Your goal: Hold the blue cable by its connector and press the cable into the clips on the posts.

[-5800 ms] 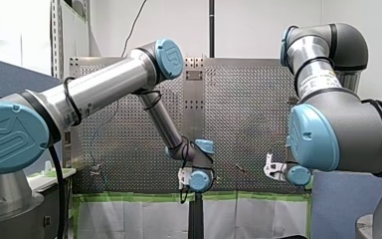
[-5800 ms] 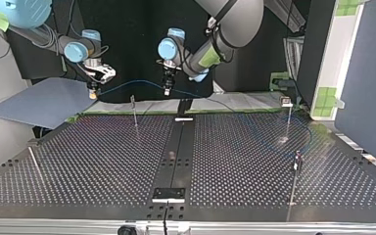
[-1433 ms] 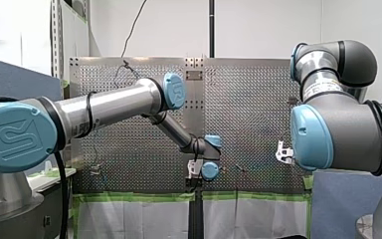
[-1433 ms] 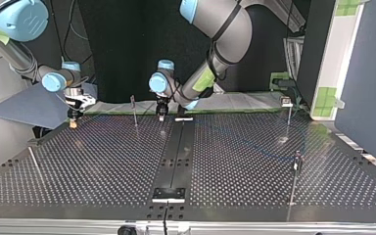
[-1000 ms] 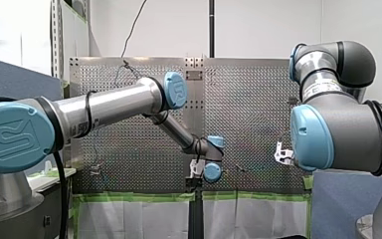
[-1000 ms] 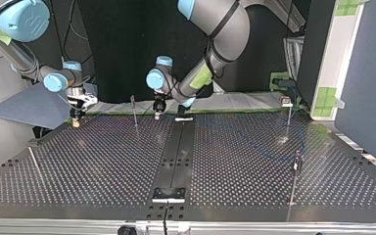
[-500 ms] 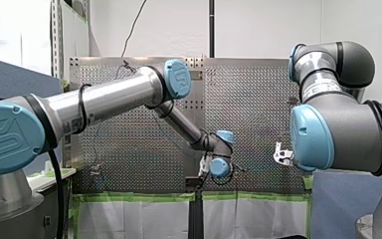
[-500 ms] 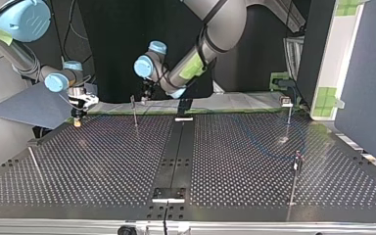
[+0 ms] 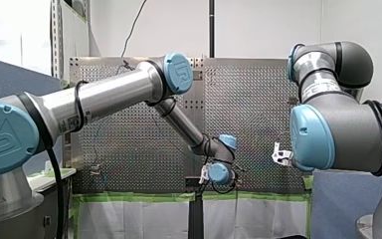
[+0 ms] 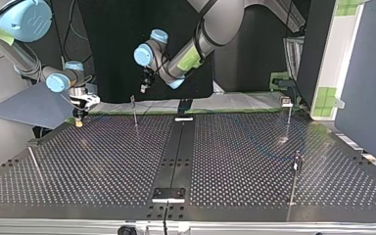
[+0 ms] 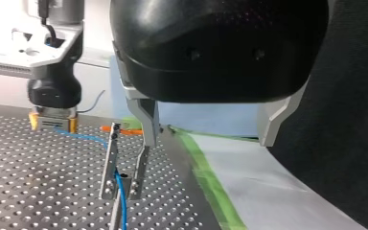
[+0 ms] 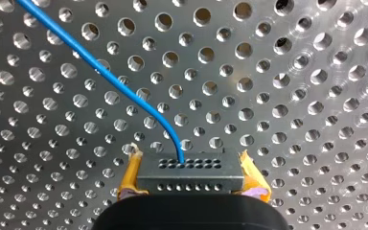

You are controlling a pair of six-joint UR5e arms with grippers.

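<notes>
In the right wrist view the right gripper [image 12: 190,163] was closed on the grey connector [image 12: 190,175], pinching it between its yellow pads [image 12: 130,176] low over the table [image 12: 306,72]. The blue cable [image 12: 120,86] left the connector's face and ran straight ahead of the gripper, slanting to one side. In the left wrist view the left gripper [image 11: 207,141] stood wide apart and empty. The post [image 11: 109,167] rose just under its nearer finger [image 11: 146,120], not between the two fingers. The cable came in from the right gripper beyond, met the post at its clip and ran on toward the camera; whether it sat fully in the clip could not be told. In the top view the left gripper hung just above the post's top, slightly toward the view's right, while the right gripper was down near the table, well apart at the view's left, so the left arm [image 10: 200,39] was much the nearer to the clip. The front view showed only that arm reaching past the middle, with the cable too fine to trace. The coming move seemed to turn on that sideways offset: the open gripper would have to come over the cable beside the post before pressing down
</notes>
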